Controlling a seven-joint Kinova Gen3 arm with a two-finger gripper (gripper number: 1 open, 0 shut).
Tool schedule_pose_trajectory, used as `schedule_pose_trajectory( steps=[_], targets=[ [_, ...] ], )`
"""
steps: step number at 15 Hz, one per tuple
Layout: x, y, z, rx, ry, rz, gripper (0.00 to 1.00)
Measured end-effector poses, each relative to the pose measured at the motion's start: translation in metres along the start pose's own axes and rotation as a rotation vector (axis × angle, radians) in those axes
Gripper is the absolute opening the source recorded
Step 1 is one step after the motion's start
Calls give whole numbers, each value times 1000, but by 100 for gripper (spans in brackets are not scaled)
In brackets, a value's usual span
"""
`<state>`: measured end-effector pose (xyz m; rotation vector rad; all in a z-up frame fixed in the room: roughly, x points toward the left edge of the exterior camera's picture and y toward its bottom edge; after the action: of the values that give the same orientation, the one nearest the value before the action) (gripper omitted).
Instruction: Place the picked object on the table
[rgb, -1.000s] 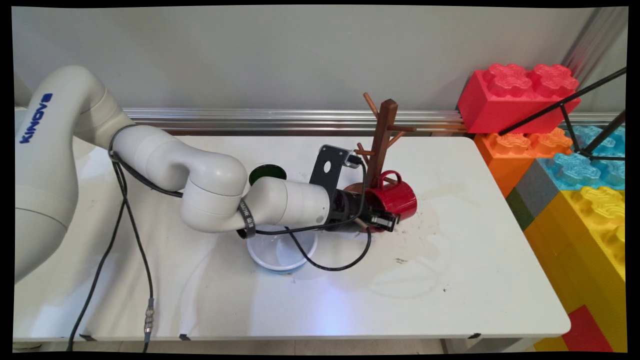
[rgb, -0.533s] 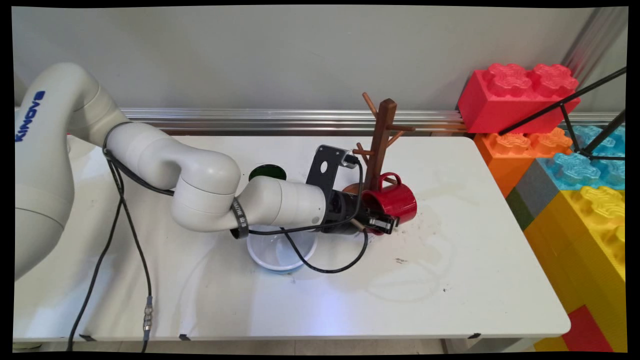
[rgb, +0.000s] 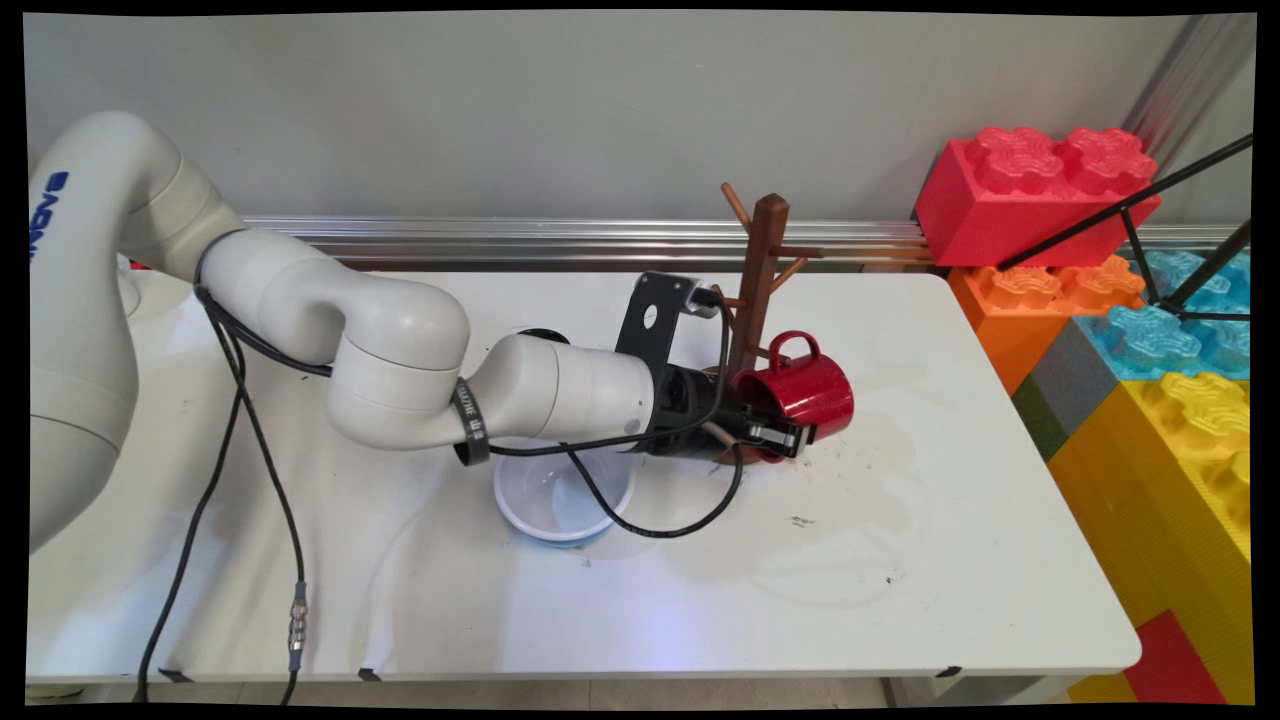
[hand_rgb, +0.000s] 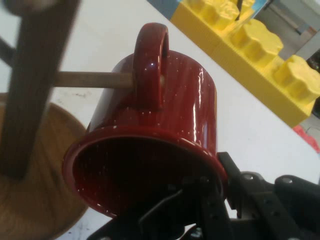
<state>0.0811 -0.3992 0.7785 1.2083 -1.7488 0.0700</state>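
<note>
- The black two-finger pincer (rgb: 775, 437) is closed on the rim of the glossy red speckled enamel mug (rgb: 800, 392), one finger inside the mouth, one outside.
- The mug hangs clear of the white surface (rgb: 900, 560), just beside the brown wooden mug tree (rgb: 760, 290).
- It lies on its side: long axis roughly level, mouth facing back toward the arm, base pointing to the coloured block wall (rgb: 1150, 330).
- Its handle (hand_rgb: 150, 65) stands upward, and in the hand view a wooden peg (hand_rgb: 92, 79) reaches its loop; whether the peg passes through is unclear.
- A white plastic bowl (rgb: 560, 500) sits under the forearm; a dark green cup (rgb: 540, 335) peeks out behind.
</note>
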Motion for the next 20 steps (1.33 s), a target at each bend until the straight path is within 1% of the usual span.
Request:
schedule_pose_trajectory(
  steps=[3,10,12,14,16,20],
  targets=[
    [0,10,-7,-21,-12,-3,0],
    [-4,36,-29,-69,-74,10,0],
    [-3,41,-33,-75,-91,27,0],
    [0,47,-39,-73,-118,63,0],
    [4,51,-44,-70,-134,89,0],
    [17,66,-53,-70,-174,153,0]
  ],
)
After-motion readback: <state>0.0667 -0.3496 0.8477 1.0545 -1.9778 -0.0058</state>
